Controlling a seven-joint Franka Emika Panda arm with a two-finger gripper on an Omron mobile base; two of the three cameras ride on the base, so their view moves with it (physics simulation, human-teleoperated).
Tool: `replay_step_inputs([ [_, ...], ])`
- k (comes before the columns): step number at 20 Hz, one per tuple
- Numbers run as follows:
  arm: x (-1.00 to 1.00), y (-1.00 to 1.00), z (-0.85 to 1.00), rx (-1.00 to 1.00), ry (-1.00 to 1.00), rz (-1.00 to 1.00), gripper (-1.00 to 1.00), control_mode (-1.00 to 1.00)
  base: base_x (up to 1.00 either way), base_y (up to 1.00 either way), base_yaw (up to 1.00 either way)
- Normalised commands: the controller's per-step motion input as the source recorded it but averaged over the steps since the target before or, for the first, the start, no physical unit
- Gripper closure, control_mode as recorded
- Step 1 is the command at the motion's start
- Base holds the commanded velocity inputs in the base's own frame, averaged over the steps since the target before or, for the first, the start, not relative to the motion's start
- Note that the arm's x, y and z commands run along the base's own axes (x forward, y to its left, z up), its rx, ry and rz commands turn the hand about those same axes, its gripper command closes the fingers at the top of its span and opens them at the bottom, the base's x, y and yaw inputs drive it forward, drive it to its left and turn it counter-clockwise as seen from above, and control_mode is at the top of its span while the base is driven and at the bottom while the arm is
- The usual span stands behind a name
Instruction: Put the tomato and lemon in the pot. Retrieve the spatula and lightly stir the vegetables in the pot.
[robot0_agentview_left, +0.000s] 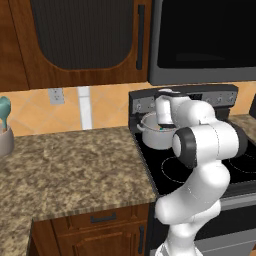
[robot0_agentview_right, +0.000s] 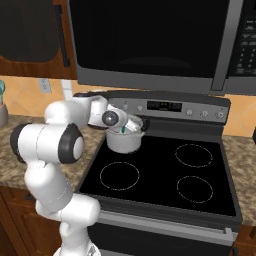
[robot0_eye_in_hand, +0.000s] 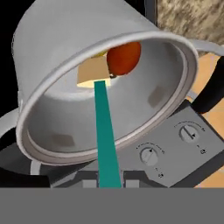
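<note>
Hand view shows the gripper (robot0_eye_in_hand: 109, 186) clamped on the spatula (robot0_eye_in_hand: 101, 109), its blade down inside the pot (robot0_eye_in_hand: 57, 48) on the stove against the tomato (robot0_eye_in_hand: 124, 57), lemon (robot0_eye_in_hand: 101, 54) just behind, so stirring appears underway.

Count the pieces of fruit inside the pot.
2. The red tomato lies at the bottom of the pot, beside the spatula blade. The yellow lemon is next to it, mostly hidden behind the blade, so only a sliver shows.
</note>
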Motion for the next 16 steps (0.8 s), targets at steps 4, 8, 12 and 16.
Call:
replay_step_inputs([
  [4,0.27,0.11,0.24,0.07,-0.18,0.09,1.00,-1.00,0.00,0.00,0.00],
  [8,0.48,-0.07,0.03,-0.16,-0.14,0.00,1.00,-1.00,0.00,0.00,0.00],
  [12,0.10,-0.17,-0.21,-0.28,0.00,-0.01,1.00,-1.00,0.00,0.00,0.00],
  [16,-0.17,-0.10,-0.38,-0.26,0.00,0.00,1.00,-1.00,0.00,0.00,0.00],
])
